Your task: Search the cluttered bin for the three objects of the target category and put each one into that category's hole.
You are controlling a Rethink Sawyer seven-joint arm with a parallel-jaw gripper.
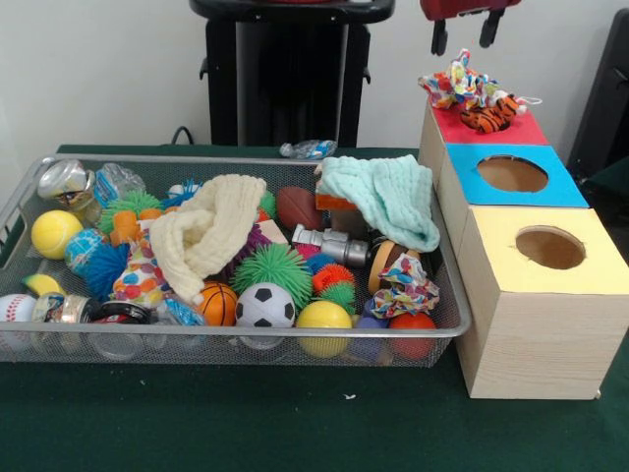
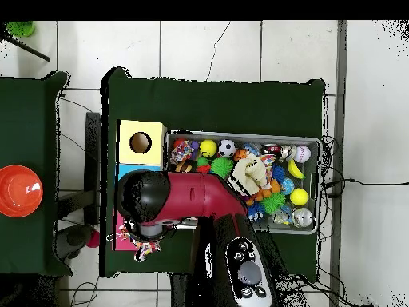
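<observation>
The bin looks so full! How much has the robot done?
Two soft toys, a colourful cloth toy and a tiger, sit on the red box under the gripper, which holds nothing. A similar cloth toy waits in the bin.

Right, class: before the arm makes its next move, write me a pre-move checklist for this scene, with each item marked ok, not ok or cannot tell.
1. Tool raised above the red-topped box: ok.
2. Tool empty: cannot tell; only its tips show at the top edge.
3. Toys on the red top, a tiger-striped toy and a patterned cloth toy, gone into the hole: not ok; they sit on top.
4. Blue box hole unobstructed: ok.
5. Yellow box hole unobstructed: ok.
6. Bin contents all visible: not ok; a cream cloth and a mint cloth cover items.
</observation>
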